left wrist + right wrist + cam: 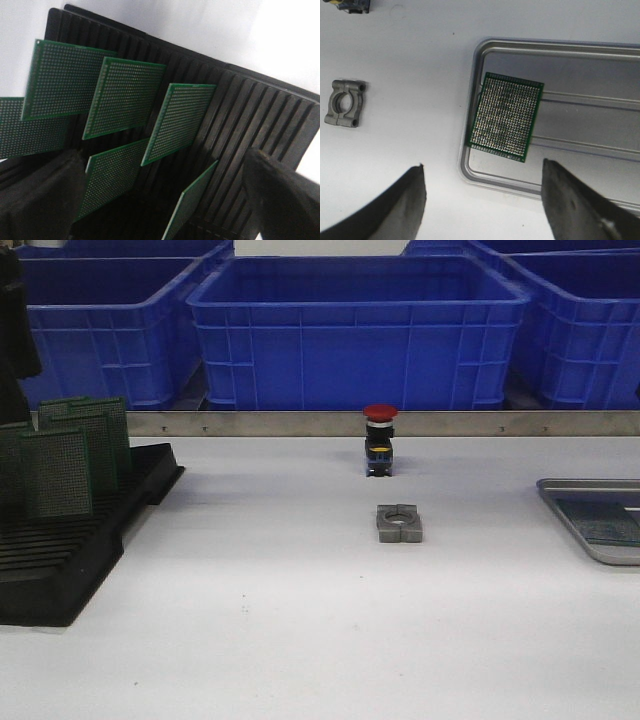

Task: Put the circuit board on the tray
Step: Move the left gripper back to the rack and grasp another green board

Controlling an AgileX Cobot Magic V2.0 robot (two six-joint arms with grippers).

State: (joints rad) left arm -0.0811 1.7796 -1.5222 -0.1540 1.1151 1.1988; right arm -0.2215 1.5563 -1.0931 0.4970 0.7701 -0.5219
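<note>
One circuit board (505,117) already lies flat in the tray (570,55), near the tray's corner, with one of its edges close against the rim. It is a thin green card full of tiny holes, so I would guess it is very light and stiff, and a bit smooth to hold. It does not bend like paper, but a hard squeeze on the flat face could hurt it, so the best place to take hold looks to be the two thin side edges. This board is a rectangle, clearly longer one way, and it sits a bit crooked, so its edges do not quite line up with the tray's rim or ridges. The right gripper (482,200) hangs above it with its fingers spread wide and nothing between them. More green boards (122,97) stand up on edge in the slots of the black rack (240,115), leaning a little, and their flat faces are side by side. The left gripper (165,200) is just above them, also wide open and holding nothing. In the front view the rack is at the left of the white table (280,620) and the tray is far off at the right. Between them sit a small grey metal clamp block (399,523) and a red push button (380,440). Big blue crates (350,330) stand behind.
</note>
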